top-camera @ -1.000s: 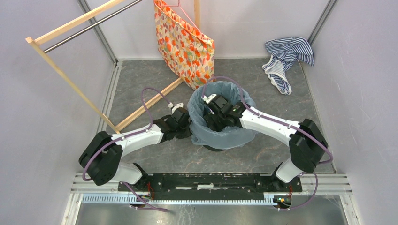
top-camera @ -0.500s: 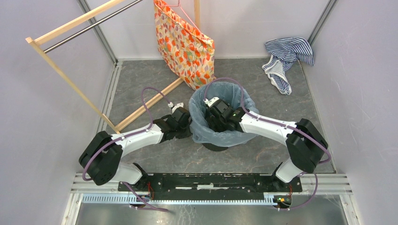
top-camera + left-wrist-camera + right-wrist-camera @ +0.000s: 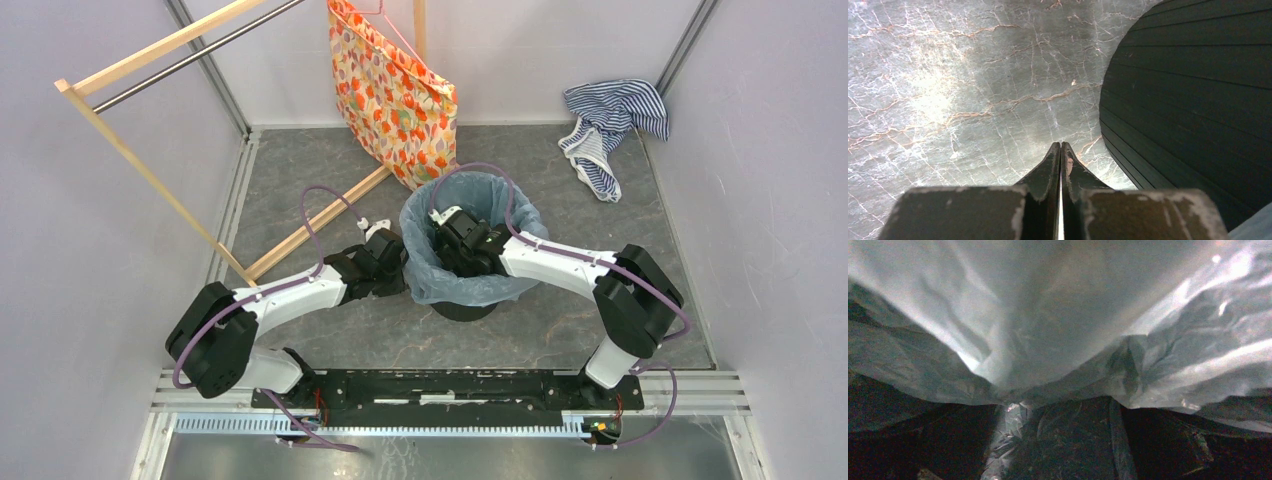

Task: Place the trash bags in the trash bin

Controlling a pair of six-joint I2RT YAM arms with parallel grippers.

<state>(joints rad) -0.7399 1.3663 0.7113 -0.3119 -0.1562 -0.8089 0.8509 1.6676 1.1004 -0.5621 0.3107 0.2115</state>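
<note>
The black trash bin [image 3: 462, 312] stands mid-floor, and the pale-blue trash bag [image 3: 484, 287] lines it and drapes over its rim. My right gripper [image 3: 455, 240] reaches down inside the bin. In the right wrist view crinkly bag plastic [image 3: 1058, 315] fills the frame, and my right gripper [image 3: 1010, 412] is wide open. My left gripper [image 3: 400, 270] is low beside the bin's left wall. In the left wrist view my left gripper [image 3: 1061, 147] is shut and empty over the marbled floor, with the bin's wall [image 3: 1198, 100] just to its right.
An orange floral fabric bag [image 3: 392, 95] hangs right behind the bin. A wooden rack [image 3: 150, 170] leans at the back left, its foot bar [image 3: 320, 222] lying on the floor near my left arm. A blue-white striped cloth [image 3: 610, 125] lies at the back right corner.
My right gripper has stayed at about the same spot inside the bin. The bag's rim has shifted a little left. The left arm has not moved.
</note>
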